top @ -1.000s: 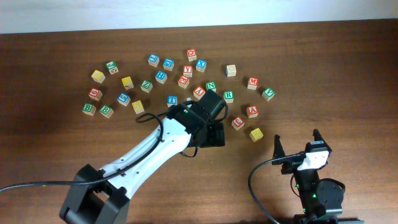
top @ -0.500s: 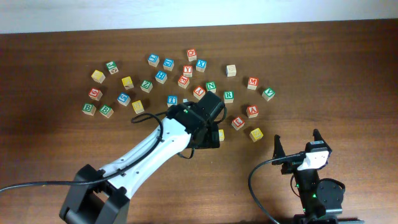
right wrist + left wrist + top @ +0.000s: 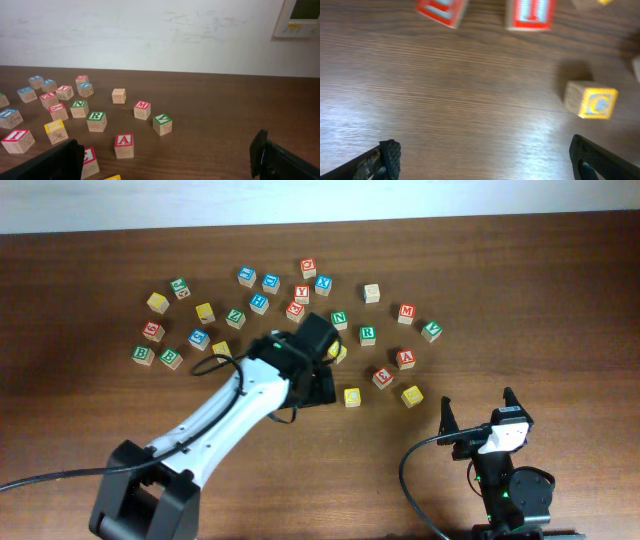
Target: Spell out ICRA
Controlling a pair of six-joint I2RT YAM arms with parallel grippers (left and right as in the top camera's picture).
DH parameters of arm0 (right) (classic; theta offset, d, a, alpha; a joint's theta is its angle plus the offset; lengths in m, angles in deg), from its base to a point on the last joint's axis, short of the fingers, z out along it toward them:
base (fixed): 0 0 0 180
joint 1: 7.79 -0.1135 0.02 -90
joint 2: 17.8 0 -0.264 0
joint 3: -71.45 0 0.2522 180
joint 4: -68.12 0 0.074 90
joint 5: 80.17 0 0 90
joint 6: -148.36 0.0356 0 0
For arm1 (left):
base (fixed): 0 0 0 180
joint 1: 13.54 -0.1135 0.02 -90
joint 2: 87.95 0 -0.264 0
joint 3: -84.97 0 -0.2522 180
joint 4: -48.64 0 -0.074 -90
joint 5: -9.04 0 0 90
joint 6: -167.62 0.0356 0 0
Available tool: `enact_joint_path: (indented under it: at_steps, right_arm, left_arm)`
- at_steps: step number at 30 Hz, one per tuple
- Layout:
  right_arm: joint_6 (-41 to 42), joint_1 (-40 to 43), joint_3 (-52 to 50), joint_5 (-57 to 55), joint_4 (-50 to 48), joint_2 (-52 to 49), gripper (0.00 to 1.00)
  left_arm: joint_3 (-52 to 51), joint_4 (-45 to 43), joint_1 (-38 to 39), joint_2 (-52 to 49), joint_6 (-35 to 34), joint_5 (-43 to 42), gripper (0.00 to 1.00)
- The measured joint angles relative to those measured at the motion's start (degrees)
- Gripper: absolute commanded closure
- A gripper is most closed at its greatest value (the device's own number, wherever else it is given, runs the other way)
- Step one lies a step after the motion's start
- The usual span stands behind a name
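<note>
yellow block (image 3: 592,100) lies just ahead of the spread left claw (image 3: 487,162).

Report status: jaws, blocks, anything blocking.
Left jaws open, empty; right jaws open, parked. Yellow block loose on table; A block, R block in the scatter. Nothing blocking them.

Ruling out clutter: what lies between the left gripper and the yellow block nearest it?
Only bare table lies between the left gripper and the yellow block; the left wrist view shows it.
</note>
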Motion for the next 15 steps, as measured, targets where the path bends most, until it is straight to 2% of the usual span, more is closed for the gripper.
enact_joint_path:
  at_steps: [4,15]
  right_arm:
    - [0.0,0.0,0.0,0.0,0.0,0.0,0.02]
    - [0.0,0.0,0.0,0.0,0.0,0.0,0.02]
  left_arm:
    - [0.0,2.1,-2.9,0.0,0.2,0.1,0.01]
    - [0.0,1.6,-4.5,0.0,0.9,-0.8,0.01]
